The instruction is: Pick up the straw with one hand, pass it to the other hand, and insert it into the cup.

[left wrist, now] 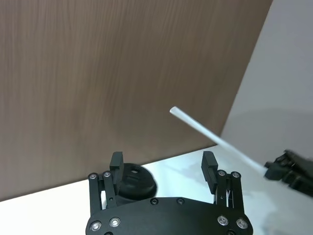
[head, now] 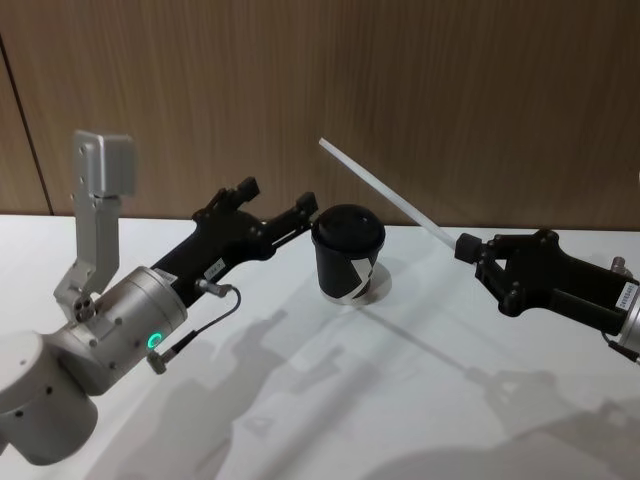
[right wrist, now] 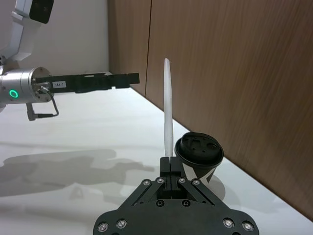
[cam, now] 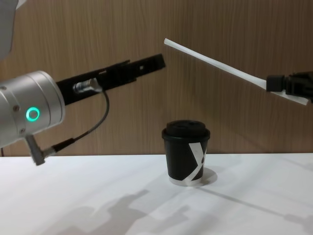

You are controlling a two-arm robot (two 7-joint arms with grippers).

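My right gripper is shut on the lower end of the white straw. The straw slants up and to the left in the air, above and in front of the cup. The black cup stands upright with its domed lid on, in the middle of the table. Held in the air left of the cup, my left gripper is open, its fingers pointing toward the straw's free tip. The straw lies just beyond the left fingers without touching them.
The white table has bare room in front of and beside the cup. A brown wood-panel wall rises right behind the table's back edge. A silver camera bracket stands above my left wrist.
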